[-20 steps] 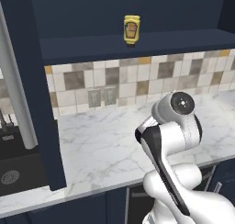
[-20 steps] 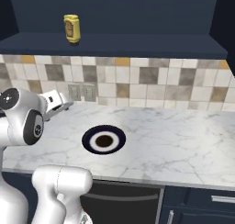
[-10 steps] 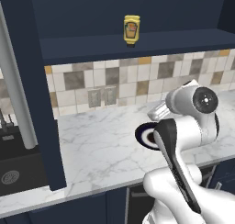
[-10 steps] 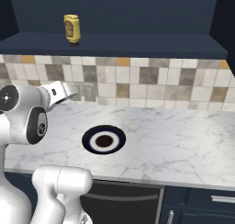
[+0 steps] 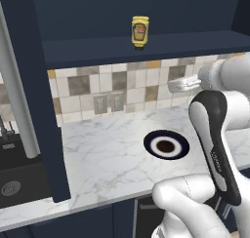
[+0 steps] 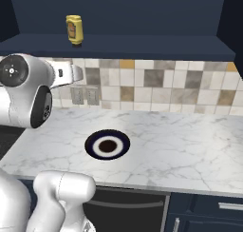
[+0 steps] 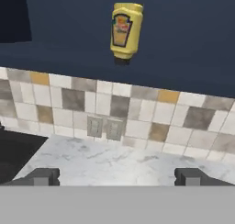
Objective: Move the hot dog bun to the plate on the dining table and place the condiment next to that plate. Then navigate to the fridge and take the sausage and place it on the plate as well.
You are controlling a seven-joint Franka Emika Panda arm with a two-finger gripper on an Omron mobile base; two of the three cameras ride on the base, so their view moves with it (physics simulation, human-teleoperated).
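Still risky: fingers [image 7: 45, 176] spread wide, holding nothing, well below condiment [image 7: 125, 30] at twelve o'clock; could have toppled off shelf [image 6: 156, 46] if nudged.

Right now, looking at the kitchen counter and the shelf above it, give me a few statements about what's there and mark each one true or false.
1. The condiment stands on the dark shelf above the tiled wall. True.
2. The gripper has its jaws shut on the condiment. False: the jaws stand wide open with nothing between them, and the bottle is up on the shelf, apart from them.
3. A navy-rimmed plate lies on the marble counter. True.
4. A hot dog bun lies on that plate. False: the plate holds nothing.
5. The condiment lies tipped on its side. False: it stands upright on its cap.
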